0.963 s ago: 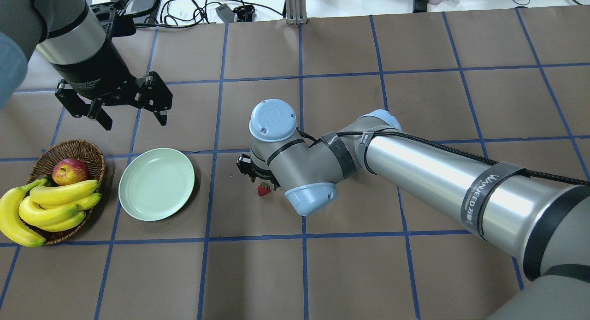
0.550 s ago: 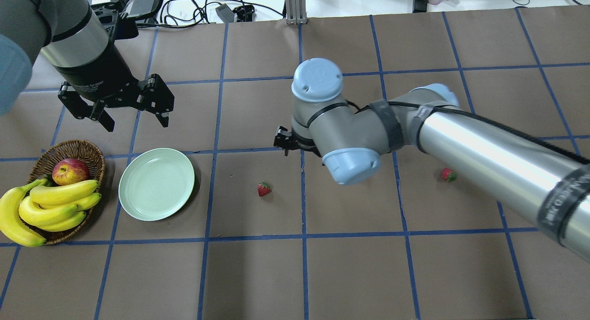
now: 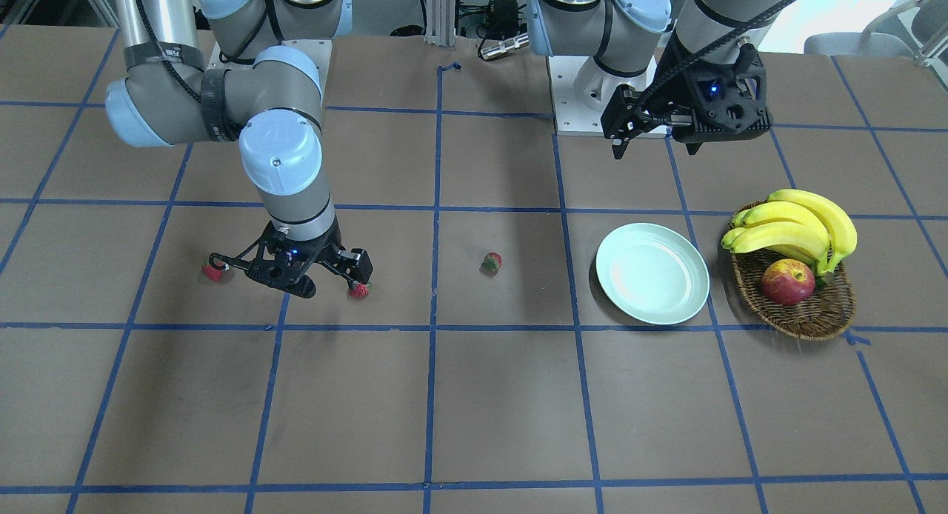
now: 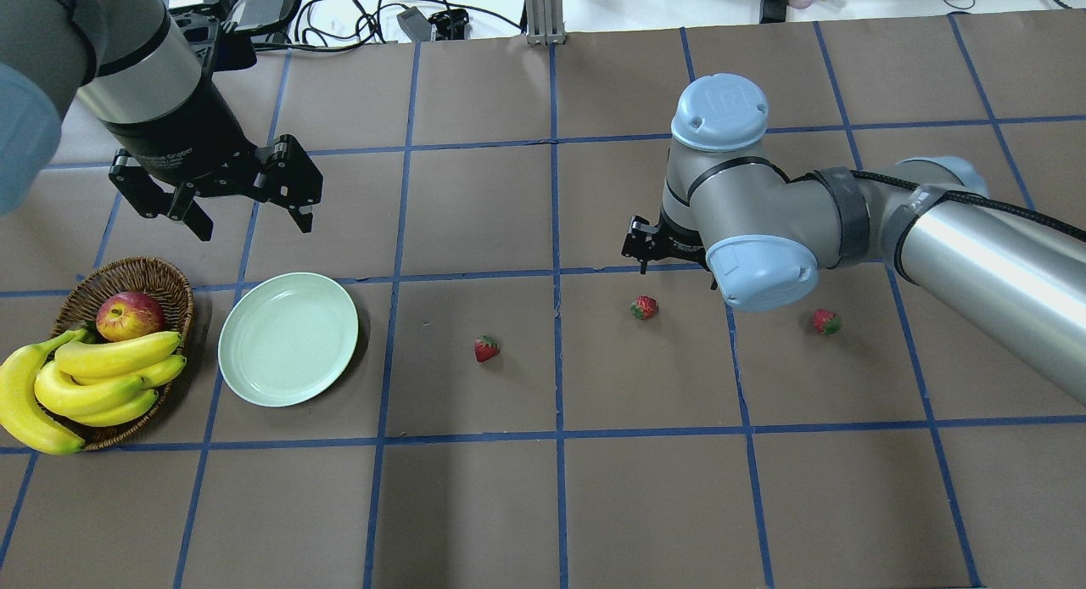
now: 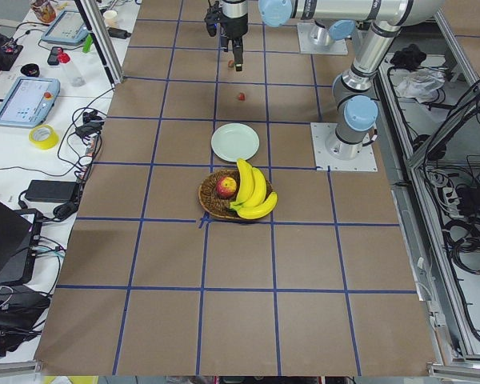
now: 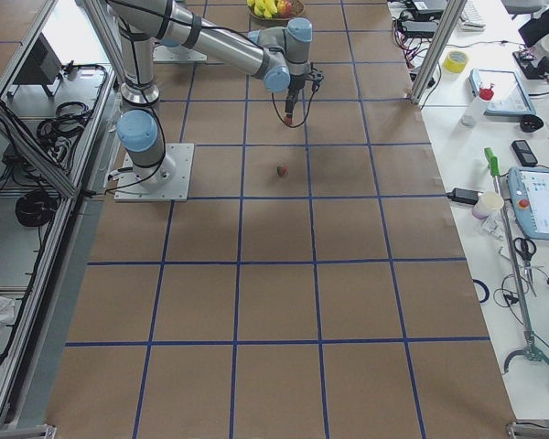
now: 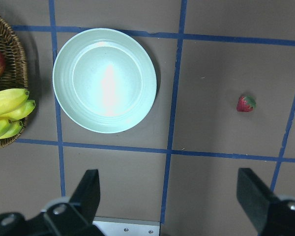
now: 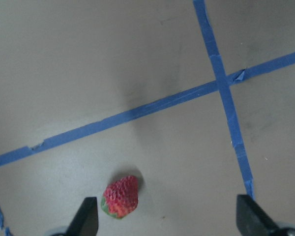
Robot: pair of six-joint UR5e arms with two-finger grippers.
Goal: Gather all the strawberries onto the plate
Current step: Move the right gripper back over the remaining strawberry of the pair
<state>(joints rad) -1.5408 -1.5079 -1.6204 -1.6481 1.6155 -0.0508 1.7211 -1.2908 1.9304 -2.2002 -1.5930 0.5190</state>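
Observation:
Three strawberries lie on the brown table: one near the middle (image 4: 486, 348), one further right (image 4: 644, 307), one at the far right (image 4: 825, 322). The pale green plate (image 4: 288, 339) is empty, beside the basket. My right gripper (image 3: 285, 277) is open wide and empty, hovering low over the table between the two right-hand strawberries (image 3: 358, 290) (image 3: 214, 272). Its wrist view shows one strawberry (image 8: 120, 196) by one fingertip. My left gripper (image 4: 248, 220) is open and empty, above the table behind the plate; its wrist view shows the plate (image 7: 104, 80) and a strawberry (image 7: 246, 103).
A brown wicker basket (image 4: 127, 275) at the left holds a bunch of bananas (image 4: 102, 368) and a red-yellow apple (image 4: 129, 315). Blue tape lines grid the table. Cables and devices lie along the far edge.
My right arm has swung right, away from the middle strawberry, to hover between the two right-hand ones, which now show. The left gripper has hardly moved.

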